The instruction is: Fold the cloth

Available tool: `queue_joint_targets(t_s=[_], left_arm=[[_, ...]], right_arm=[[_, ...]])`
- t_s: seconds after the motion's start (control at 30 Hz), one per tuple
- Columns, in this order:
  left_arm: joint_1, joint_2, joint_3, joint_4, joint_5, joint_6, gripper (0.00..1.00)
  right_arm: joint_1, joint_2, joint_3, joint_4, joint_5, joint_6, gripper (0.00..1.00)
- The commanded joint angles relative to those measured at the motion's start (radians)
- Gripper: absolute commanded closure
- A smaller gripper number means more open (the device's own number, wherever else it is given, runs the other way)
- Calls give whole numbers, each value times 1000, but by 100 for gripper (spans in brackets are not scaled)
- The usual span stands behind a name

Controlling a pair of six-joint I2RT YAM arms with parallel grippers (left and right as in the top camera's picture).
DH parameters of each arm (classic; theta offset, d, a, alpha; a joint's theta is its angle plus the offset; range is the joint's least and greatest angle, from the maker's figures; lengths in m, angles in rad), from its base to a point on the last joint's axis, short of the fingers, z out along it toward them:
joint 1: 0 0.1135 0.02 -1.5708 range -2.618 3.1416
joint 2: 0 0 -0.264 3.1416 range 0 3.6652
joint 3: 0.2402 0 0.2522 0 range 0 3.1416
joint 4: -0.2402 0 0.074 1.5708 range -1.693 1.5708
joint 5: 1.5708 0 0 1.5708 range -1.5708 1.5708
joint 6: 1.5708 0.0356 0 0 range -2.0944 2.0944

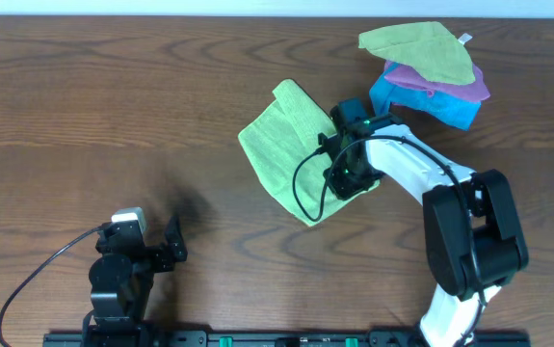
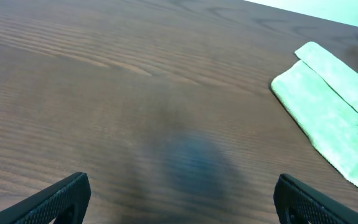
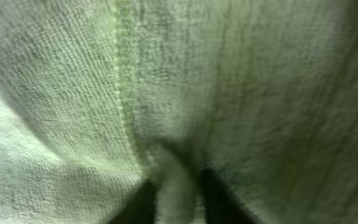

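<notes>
The lime-green cloth point(image 1: 281, 145) lies partly folded in the middle of the table. My right gripper point(image 1: 346, 173) is down on the cloth's right side, shut on a pinched fold of it. In the right wrist view the cloth point(image 3: 166, 93) fills the frame and a ridge of it stands between the two dark fingertips point(image 3: 177, 199). My left gripper point(image 2: 179, 199) is open and empty, held up over bare wood at the front left point(image 1: 166, 246). The cloth's left part shows at the right edge of the left wrist view point(image 2: 334, 106).
A pile of cloths sits at the back right: a second green cloth point(image 1: 421, 50) on top, a purple one point(image 1: 450, 87) under it, a bright blue one point(image 1: 431, 104) at the bottom. A black cable point(image 1: 305, 188) loops over the cloth near the right arm.
</notes>
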Motion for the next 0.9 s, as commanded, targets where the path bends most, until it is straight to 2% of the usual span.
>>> queue_joint_targets(t_s=[0.0,0.23,0.33,0.53,0.67,0.87], left_arm=[[2,2,23,7,14,-5,5],[2,2,23,88,21,-27,5],[2,2,23,117,30,-80,5],[2,32,23,90,175,-148,5],[2,120,48,90,180,-208,4],[0,349,155,90,224,-209,4]], right_arm=[[3,-7,-2,10,-2,11,99],[14,-65,48,10,4,91,99],[14,-125,54,27,40,148,99],[5,-227,55,39,192,185,99],[-24,-232,52,32,317,193,99],[-118,-220,29,32,439,292,99]])
